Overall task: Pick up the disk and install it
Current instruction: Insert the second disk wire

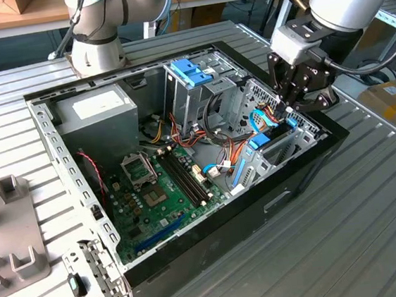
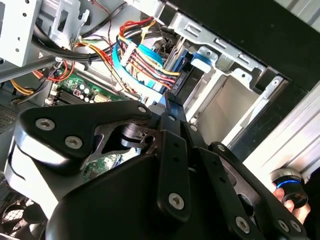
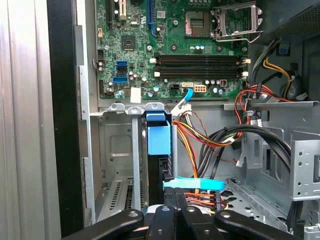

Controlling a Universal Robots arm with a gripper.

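The disk (image 1: 268, 143) stands on edge in the metal bay at the case's corner on the exterior view's right, with the blue tab of its carrier frame (image 1: 259, 140) toward the motherboard. In the first wrist view the blue frame (image 3: 159, 137) and the dark disk (image 3: 161, 170) sit in the slot. My gripper (image 1: 290, 112) hangs just above the disk's end by the case wall. Its black fingers (image 3: 171, 210) are shut close together, tips at the disk's end beside a light blue flat cable (image 3: 197, 184). The second wrist view shows a finger (image 2: 172, 112) reaching toward the bay (image 2: 200, 62).
The open case (image 1: 306, 162) holds a green motherboard (image 1: 156, 188), a grey power-supply box (image 1: 95, 110), a drive cage with a blue handle (image 1: 190, 71), and bundles of coloured cables (image 1: 237, 148) beside the bay. A second arm's base (image 1: 97, 31) stands behind the case.
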